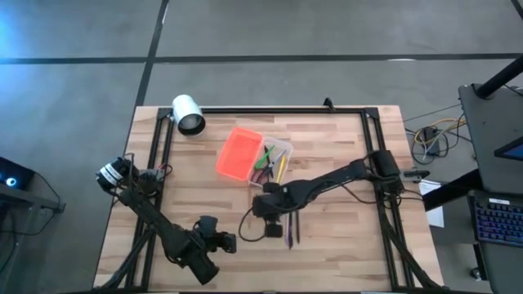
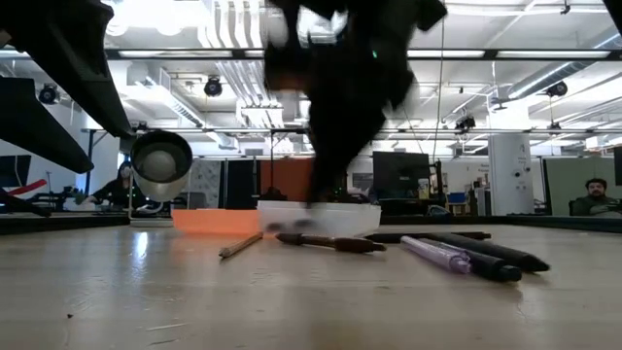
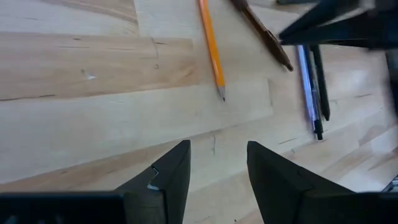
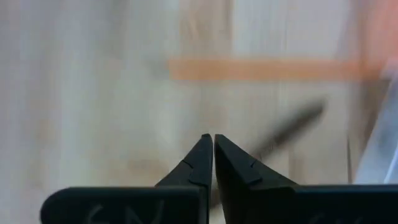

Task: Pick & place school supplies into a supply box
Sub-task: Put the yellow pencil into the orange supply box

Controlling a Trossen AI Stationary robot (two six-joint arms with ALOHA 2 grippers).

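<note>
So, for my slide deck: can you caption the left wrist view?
Left gripper open above the wooden table, facing an orange pencil and several pens.

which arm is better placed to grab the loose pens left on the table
Right. The right gripper hangs over the wooden table just beside the thin dark pens, near the clear tray with the orange lid. The left gripper waits open, farther toward the table's front edge.

The supply box (image 1: 255,157) lies mid-bench (image 1: 343,237), lid open to the left, with supplies in its tray. Far-left of it lies a cylinder (image 1: 189,114). Near the box — pens (image 1: 292,232) and a pencil (image 3: 212,48) on the bench.
</note>
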